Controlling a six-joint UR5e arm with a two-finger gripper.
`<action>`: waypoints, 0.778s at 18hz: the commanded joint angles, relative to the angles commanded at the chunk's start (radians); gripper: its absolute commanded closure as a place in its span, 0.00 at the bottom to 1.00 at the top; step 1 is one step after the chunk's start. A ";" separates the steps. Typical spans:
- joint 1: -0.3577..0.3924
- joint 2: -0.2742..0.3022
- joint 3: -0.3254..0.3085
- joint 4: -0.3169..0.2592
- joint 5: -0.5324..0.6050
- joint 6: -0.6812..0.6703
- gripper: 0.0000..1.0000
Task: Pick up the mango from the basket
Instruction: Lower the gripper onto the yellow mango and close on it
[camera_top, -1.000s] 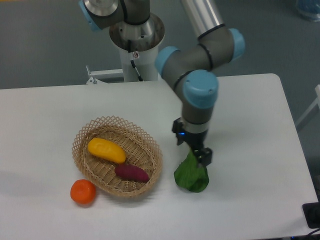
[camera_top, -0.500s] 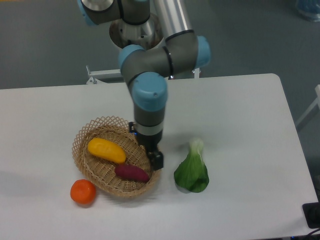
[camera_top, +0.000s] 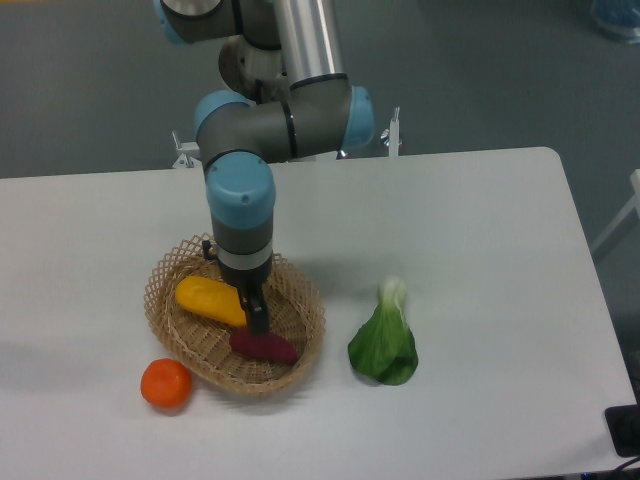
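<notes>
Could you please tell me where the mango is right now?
The mango lies in the left half of the basket, left of the gripper and up-left of the sweet potato.

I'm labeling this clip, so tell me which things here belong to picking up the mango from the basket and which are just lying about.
Part of the job:
mango
basket
gripper, over the basket by the mango's right end

Just lying about:
sweet potato, in the basket too
orange, on the table
bok choy, on the table

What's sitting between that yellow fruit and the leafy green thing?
In the fixed camera view, the pincer, the purple sweet potato and the basket rim lie between the mango and the leafy green.
</notes>
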 joint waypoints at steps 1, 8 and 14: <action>-0.003 -0.002 -0.003 -0.002 0.000 0.000 0.00; -0.022 -0.002 -0.063 0.000 0.002 0.029 0.00; -0.031 -0.021 -0.064 0.043 0.000 0.025 0.04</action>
